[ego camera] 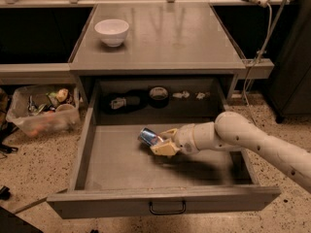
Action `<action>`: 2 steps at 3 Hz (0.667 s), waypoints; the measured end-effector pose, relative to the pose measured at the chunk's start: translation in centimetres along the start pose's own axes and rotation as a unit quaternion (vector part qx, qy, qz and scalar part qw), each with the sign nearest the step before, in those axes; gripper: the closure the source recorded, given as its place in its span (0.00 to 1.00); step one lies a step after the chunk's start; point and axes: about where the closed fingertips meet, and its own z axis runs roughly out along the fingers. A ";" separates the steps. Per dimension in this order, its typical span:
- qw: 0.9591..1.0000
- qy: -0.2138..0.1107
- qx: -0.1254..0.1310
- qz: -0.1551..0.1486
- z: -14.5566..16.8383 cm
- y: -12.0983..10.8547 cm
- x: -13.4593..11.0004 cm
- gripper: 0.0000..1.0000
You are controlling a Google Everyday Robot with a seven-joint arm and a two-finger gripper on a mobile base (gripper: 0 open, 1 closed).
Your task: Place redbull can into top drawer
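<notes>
My pincer (160, 141) is inside the wide shallow grey metal top drawer (107, 204), over the middle of its floor, slightly toward the back wall. The drawer is pulled fully out, with its dark wire pull handle (167, 208) at the centre of the front panel.

The pincer is releasing the slim blue-and-silver metal redbull can (148, 136). The tan fingers sit on either side of the can's right end, and the rest of the body sticks out toward the drawer's left wall. The can is tilted, close to lying down, with a silver end facing up-left. I can't tell whether it rests on the drawer floor or hangs just above it. Its shadow sits directly under it.

Handling, my read:
- Thin-walled can, so it's light and dents easily. Modest squeeze only.
- Painted metal is slick and the body is round. It can twist in the grip and will roll once free.
- Best hold is across the diameter at mid-body. My hold was near one end, so the free end could droop or pivot.
- Let go low, with the can on its side on the drawer floor, so it doesn't bounce or roll far.

Other things: a dark tape roll (158, 95) and a black object (119, 102) lie along the drawer's back wall, well apart from the can. A white round bowl (112, 31) stands on the grey surface (170, 38) above and behind the drawer, not involved.
</notes>
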 end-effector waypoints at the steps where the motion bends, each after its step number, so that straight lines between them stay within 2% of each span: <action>1: 1.000 0.000 0.000 0.000 0.0 0.0 0.0 0.12; 2: 1.000 0.000 0.000 0.000 0.0 0.0 0.0 0.00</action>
